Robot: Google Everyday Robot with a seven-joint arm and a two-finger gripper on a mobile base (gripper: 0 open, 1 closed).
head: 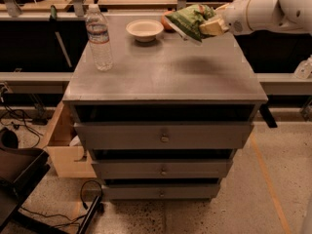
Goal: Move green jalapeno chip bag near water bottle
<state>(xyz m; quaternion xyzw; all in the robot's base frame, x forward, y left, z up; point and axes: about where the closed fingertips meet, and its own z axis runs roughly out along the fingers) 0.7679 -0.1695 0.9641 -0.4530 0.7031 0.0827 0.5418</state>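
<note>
The green jalapeno chip bag hangs in the air above the back right part of the grey cabinet top, casting a shadow on it. My gripper comes in from the right on a white arm and is shut on the bag's right end. The water bottle, clear with a white cap and a white and blue label, stands upright near the middle of the top's left edge, well left of the bag.
A white bowl sits at the back middle of the top. An orange fruit lies behind the bag, mostly hidden. The cabinet has three drawers. A cardboard box and cables lie on the floor at left.
</note>
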